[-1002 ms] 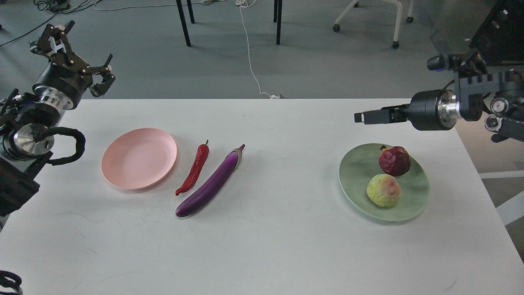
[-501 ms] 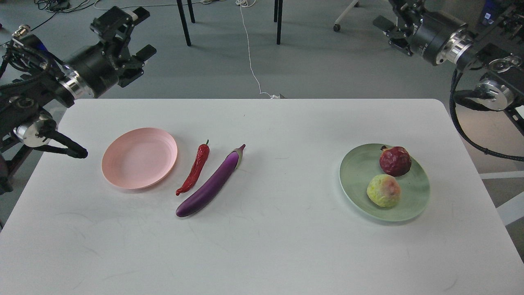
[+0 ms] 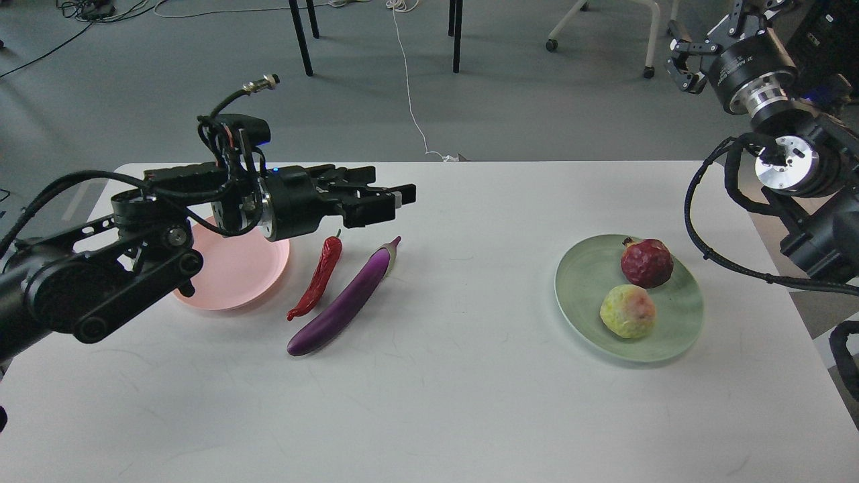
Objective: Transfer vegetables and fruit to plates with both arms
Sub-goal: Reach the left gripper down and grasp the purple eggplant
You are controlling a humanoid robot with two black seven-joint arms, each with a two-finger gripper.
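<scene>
The purple eggplant (image 3: 342,302) and the red chili (image 3: 321,278) lie side by side on the white table, right of the pale pink plate (image 3: 235,278). My left arm reaches across the pink plate and hides part of it. My left gripper (image 3: 392,189) hovers above the chili's stem and the eggplant's cap, pointing right, open and empty. The pomegranate (image 3: 646,263) and the yellow-green fruit (image 3: 627,310) sit on the mint green plate (image 3: 582,282). My right gripper (image 3: 710,30) is raised beyond the table's far right corner, open and empty.
The white table (image 3: 470,402) has its far edge just behind my left gripper and its right edge close to the green plate. Black table legs (image 3: 300,37), a white cable (image 3: 408,87) and a wheeled chair base (image 3: 647,40) stand on the grey floor behind.
My left arm has swung in from the far left corner to over the pink plate and chili. My right gripper has moved a good way and risen higher off the table. The produce has not moved.
</scene>
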